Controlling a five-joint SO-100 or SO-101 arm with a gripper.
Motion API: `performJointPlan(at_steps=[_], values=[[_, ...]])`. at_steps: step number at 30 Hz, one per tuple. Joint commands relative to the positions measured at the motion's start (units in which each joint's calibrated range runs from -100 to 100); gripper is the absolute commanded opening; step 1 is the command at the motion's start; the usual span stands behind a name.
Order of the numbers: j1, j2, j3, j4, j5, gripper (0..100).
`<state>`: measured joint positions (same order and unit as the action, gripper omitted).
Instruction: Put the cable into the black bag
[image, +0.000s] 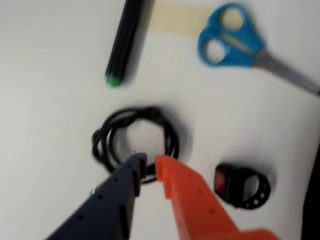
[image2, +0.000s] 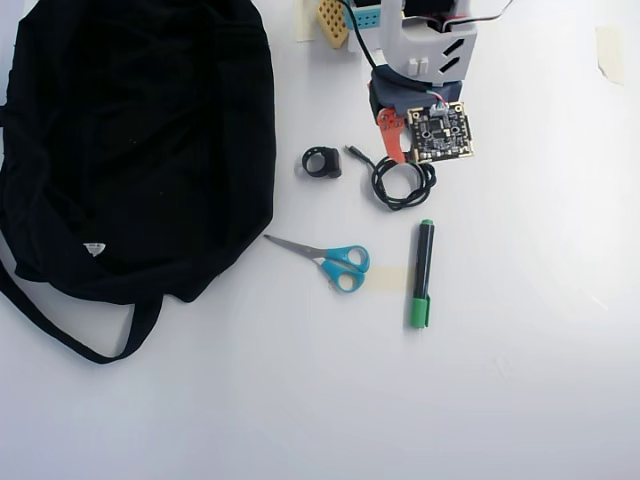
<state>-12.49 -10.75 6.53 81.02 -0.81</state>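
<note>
In my wrist view the end effector (image: 150, 167) comes in from the bottom edge, one dark blue finger and one orange finger, their tips a narrow gap apart at the lower rim of the cable (image: 135, 137). The cord appears to run through that gap, but the picture is blurred and I cannot tell whether the tips are pinching it or only straddling it. The cable lies coiled flat on the white worktop (image: 45, 100) at the centre of that frame. Lower right of it is a small black ring-shaped clip (image: 242, 186), upper left a black marker with a green tip (image: 122, 45), upper right blue-handled scissors (image: 235, 37) beside a strip of beige tape (image: 175, 19). In the overhead view the cable (image2: 403, 182) sits just below the arm at upper centre, with its plug end pointing up-left towards the clip (image2: 322, 162). The black bag (image2: 140, 140) fills the upper left of the frame, well apart from the cable, its strap looping towards the lower left and a small white tag showing near its lower edge.
</note>
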Motion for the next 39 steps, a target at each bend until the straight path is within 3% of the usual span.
performJointPlan(at_steps=[1,13,34,39], values=[[-0.1,-1.5,-1.9,4.0,0.3,2],[0.1,-0.5,-1.9,7.6,0.3,3],[-0.1,-0.2,7.9,2.0,0.6,3],[-0.5,-0.2,10.2,-0.9,3.2,14]])
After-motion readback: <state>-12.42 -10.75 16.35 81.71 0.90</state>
